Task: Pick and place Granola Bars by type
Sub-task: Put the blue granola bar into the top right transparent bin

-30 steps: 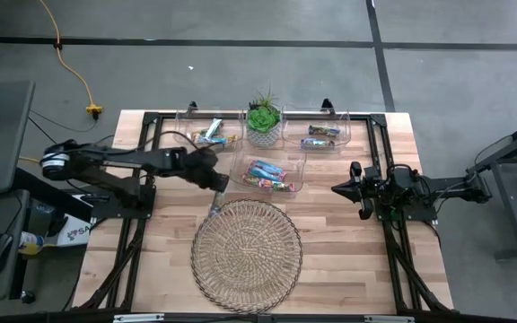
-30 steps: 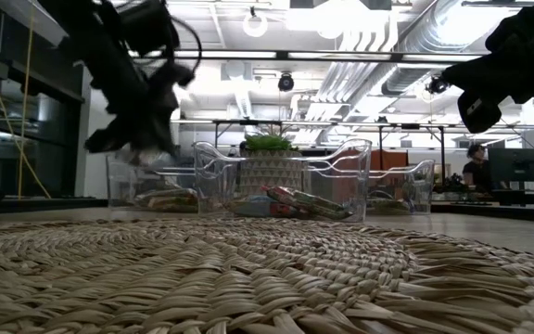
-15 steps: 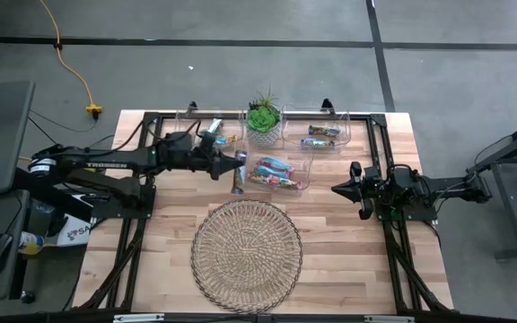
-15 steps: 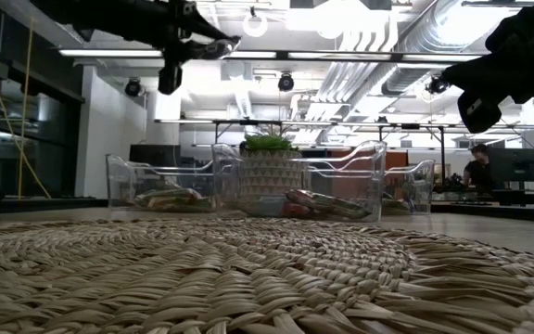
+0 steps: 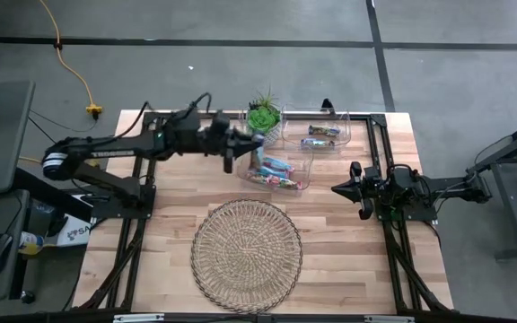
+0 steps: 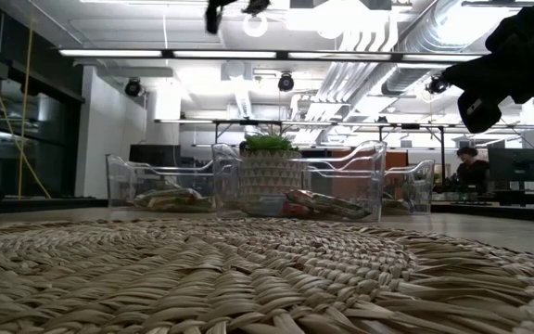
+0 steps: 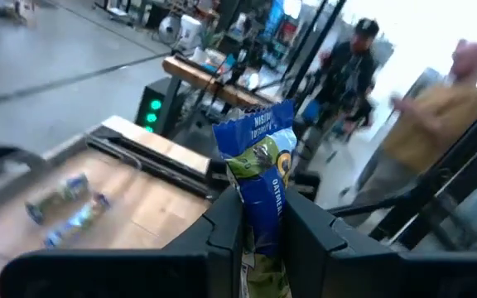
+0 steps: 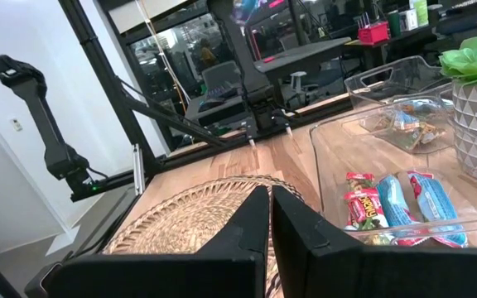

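Note:
My left gripper (image 5: pixel 239 144) is raised high over the table between the far left bin and the middle bin. In the low view it shows only at the top edge (image 6: pixel 230 7). It is shut on a blue and gold granola bar (image 7: pixel 259 170). My right gripper (image 5: pixel 339 189) waits shut at the table's right, above the wood, touching nothing. More bars lie in three clear bins: blue and gold ones in the far left bin (image 5: pixel 210 135), a gold-brown one and a blue one in the far right bin (image 5: pixel 319 135), blue and pink-red ones in the middle bin (image 5: pixel 272 172). My left gripper pinches the blue and gold bar between its two fingers (image 7: pixel 222 223) by its lower part (image 7: pixel 259 219). The bar runs along the fingers, and its crimped end (image 7: pixel 253 124) sticks out past the fingertips. The fingers point about level toward the table's right. The bar is lifted clear, high above the table.
A round wicker tray (image 5: pixel 247 244) lies on the near middle of the table with nothing on it. A potted green plant (image 5: pixel 263 119) stands between the two far bins. People stand in the room beyond the table (image 7: pixel 437 108). Bare wood lies left and right of the tray.
My left gripper has risen from the tray's far left rim, carrying the bar up and toward the table's far side, and has tipped from pointing down to about level. The bar, which hung below the fingers, now sticks out ahead of them. The middle bin has slid slightly to the right.

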